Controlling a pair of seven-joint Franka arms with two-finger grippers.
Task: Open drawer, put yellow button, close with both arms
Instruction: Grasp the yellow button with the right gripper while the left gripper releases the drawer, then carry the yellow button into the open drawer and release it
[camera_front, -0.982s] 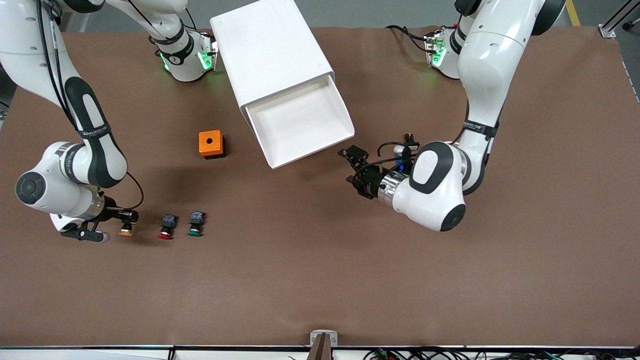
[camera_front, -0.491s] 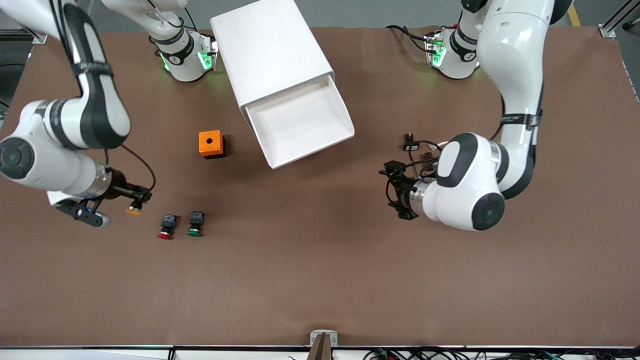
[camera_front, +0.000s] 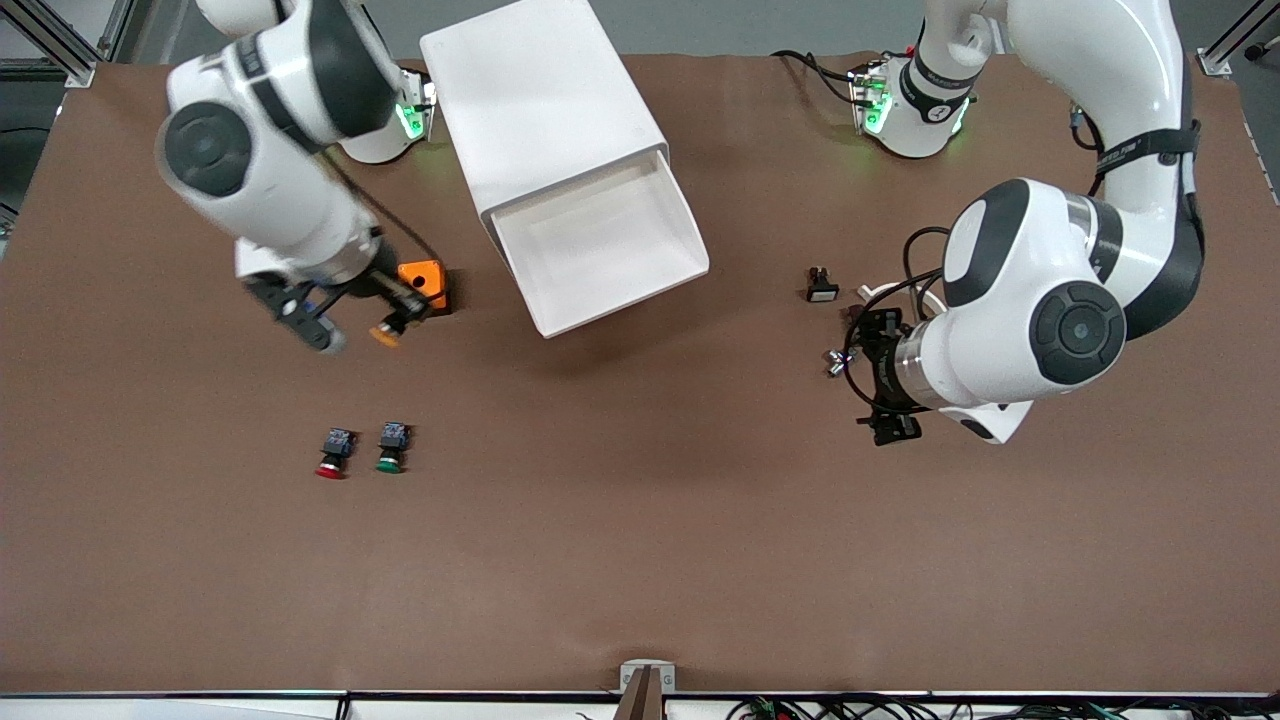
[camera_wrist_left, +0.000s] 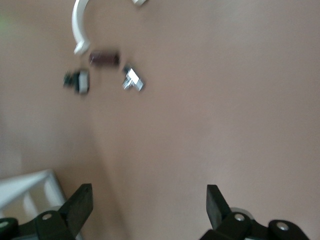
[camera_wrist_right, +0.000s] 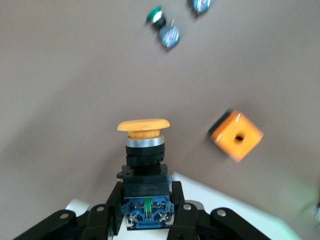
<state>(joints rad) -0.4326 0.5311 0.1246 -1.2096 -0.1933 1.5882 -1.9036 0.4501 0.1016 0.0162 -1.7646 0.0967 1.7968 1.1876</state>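
The drawer (camera_front: 600, 245) stands pulled out of the white cabinet (camera_front: 545, 110), and its tray holds nothing. My right gripper (camera_front: 395, 318) is shut on the yellow button (camera_front: 384, 333) and holds it in the air over the table beside the orange box (camera_front: 425, 280). In the right wrist view the fingers (camera_wrist_right: 112, 210) clamp the button's (camera_wrist_right: 144, 150) black body, cap pointing away from the hand. My left gripper (camera_front: 872, 378) is open and holds nothing, over bare table toward the left arm's end. Its fingers (camera_wrist_left: 80, 205) stand wide apart, and a drawer corner (camera_wrist_left: 25, 185) shows beside them.
A red-capped button (camera_front: 333, 453) and a green-capped button (camera_front: 391, 447) lie side by side, nearer to the front camera than the orange box. Small loose parts (camera_front: 822, 285) lie by the left arm, among them a white ring (camera_wrist_left: 79, 25) and a silver piece (camera_wrist_left: 133, 80).
My right gripper has lifted the yellow button from the row of buttons and carried it up toward the orange box. My left gripper has drawn back from the drawer's front toward its own end.
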